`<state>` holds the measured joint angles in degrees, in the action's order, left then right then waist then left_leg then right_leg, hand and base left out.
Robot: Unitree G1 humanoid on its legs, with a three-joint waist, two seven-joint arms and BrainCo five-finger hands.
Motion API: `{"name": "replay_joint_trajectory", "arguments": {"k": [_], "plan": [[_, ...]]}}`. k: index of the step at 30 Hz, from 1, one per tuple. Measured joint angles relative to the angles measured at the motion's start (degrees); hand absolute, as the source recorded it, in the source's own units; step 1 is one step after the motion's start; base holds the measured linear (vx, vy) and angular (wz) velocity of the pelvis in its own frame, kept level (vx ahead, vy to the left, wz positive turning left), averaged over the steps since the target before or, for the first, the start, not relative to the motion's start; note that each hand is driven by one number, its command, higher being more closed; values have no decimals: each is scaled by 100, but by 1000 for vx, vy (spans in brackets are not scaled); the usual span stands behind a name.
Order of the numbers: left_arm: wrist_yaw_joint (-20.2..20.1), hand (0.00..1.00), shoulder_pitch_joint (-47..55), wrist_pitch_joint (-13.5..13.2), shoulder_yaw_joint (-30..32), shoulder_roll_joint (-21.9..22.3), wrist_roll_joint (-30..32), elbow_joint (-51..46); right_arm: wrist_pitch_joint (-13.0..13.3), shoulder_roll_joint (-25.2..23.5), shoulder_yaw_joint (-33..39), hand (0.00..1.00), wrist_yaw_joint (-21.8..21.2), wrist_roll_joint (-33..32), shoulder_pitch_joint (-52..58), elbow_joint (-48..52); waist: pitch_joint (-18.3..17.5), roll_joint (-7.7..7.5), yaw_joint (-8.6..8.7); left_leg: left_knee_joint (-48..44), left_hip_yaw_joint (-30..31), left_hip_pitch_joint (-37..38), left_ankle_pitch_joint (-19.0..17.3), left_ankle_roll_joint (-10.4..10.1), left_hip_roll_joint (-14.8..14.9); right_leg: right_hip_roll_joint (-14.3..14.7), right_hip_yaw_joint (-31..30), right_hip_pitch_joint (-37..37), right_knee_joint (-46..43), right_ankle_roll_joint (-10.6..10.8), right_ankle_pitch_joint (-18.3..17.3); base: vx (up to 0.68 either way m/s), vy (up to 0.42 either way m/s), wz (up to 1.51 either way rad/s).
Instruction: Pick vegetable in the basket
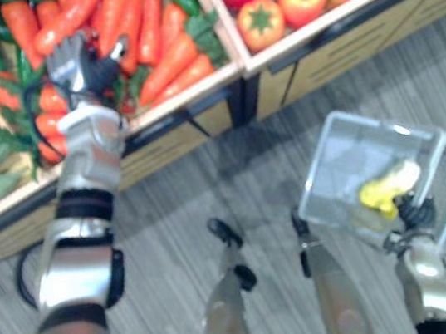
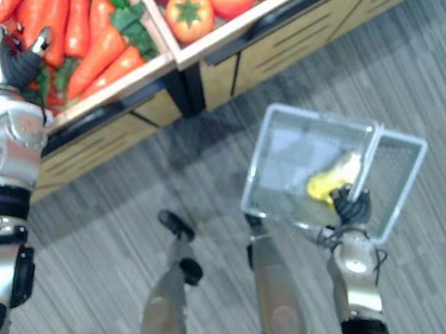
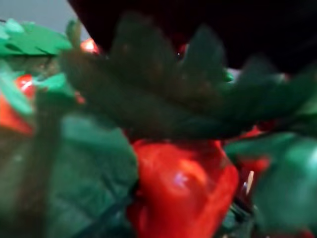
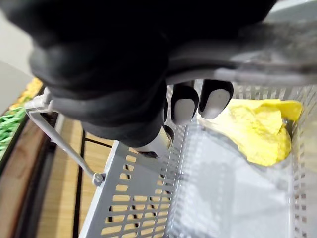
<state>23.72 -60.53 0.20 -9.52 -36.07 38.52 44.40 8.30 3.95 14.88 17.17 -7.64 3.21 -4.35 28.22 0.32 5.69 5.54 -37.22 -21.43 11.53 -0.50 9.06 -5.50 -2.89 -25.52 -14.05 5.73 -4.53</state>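
A carrot [image 3: 183,183] is lying just beyond the left hand [image 1: 84,66]; whether its fingers are closing I cannot tell. They should be taking the body, not the leaves [image 3: 163,94]. The right hand [image 2: 351,207] is clasping the handle [image 2: 369,158] of the basket [image 2: 284,154], well apart.
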Motion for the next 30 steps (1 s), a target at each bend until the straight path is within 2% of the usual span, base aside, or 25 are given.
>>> {"name": "replay_joint_trajectory", "arguments": {"k": [6, 11, 17, 20, 22, 24, 27, 29, 30], "plan": [[-159, 100, 337, 191, -140, 48, 550, 14, 192, 8, -257, 100, -139, 104, 355, 576, -2, 4, -27, -1, 44, 484, 4, 3, 21, -12, 381, 607, -34, -44, -33, 142, -39, 18], [-139, 100, 652, 291, -101, -127, 553, -256, 209, 86, -367, 100, -191, 165, 468, 382, -15, 15, -48, -2, 350, 830, 4, 5, 3, -22, 694, 1069, -136, -185, -140, 126, -72, 28], [0, 100, 917, 302, -14, -466, 770, -707, 157, 79, -408, 100, -372, 271, 413, -343, -39, 13, -20, -3, 687, 1125, 5, 8, -45, -22, 903, 1489, -212, -255, -219, 84, -67, 24], [55, 100, 945, 370, 16, -493, 779, -941, 13, 66, -406, 100, -402, 285, 420, -484, -46, 2, 32, -2, 815, 1262, 5, 10, -89, -21, 936, 1685, -206, -224, -295, 29, -51, 14], [88, 100, 1191, 395, 70, -484, 778, -1265, -35, 56, -406, 100, -406, 322, 450, -625, -239, 5, 45, 0, 808, 1270, 4, 11, -105, -30, 929, 1687, -169, -209, -323, 12, -52, -4], [100, 100, 1586, 370, 67, -407, 775, -1664, -65, 49, -405, 100, -407, 322, 540, -812, -588, -29, 133, 2, 818, 1248, 1, 11, -165, -77, 921, 1775, 34, -130, -440, 11, -52, -2], [104, 100, 2106, 335, 60, -131, 751, -2301, -80, 48, -398, 100, -407, 324, 653, -887, -841, -11, 213, 5, 842, 1276, 1, 10, -157, -58, 917, 1899, 228, -117, -452, -12, -23, 0], [82, 100, 2780, 29, -163, 453, 655, -2985, -146, 27, -349, 100, -417, 327, 859, -962, -1065, -19, 238, 32, 851, 1422, -21, -15, -140, -54, 907, 2036, 235, -118, -452, -9, -4, -2], [67, 100, 2970, -63, -246, 601, 646, -3107, -175, 0, -306, 100, -439, 329, 907, -957, -1112, -20, 246, 40, 846, 1479, -58, -59, -137, -62, 888, 2081, 243, -118, -452, -31, 14, -14]]}}
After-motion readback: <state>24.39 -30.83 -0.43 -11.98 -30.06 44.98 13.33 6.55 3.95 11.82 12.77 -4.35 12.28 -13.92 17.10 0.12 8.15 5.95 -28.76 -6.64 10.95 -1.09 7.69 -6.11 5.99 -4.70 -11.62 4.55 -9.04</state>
